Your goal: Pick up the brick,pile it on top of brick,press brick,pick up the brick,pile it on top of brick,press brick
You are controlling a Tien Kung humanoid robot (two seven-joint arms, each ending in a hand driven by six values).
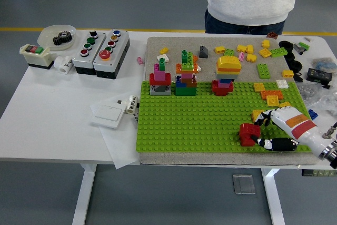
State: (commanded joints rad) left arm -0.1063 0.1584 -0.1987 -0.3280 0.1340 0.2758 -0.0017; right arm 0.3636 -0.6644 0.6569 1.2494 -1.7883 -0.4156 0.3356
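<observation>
- At the green baseplate's (200, 119) near right corner: right hand (281, 129) clamped on the red brick (247, 133), thumb below, fingers above; brick sits on the plate studs.
- Far edge of the plate: three small brick stacks (185, 75).
- Beyond, on the grey mat (174, 43): loose yellow and green bricks.
- White dish (52, 32), far left: holds a black gear (62, 37).
- Person stands at the far side.

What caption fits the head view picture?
Right robot hand grips a red plastic brick on the green studded baseplate.

Lab: push-button control boxes (100, 50)
</observation>
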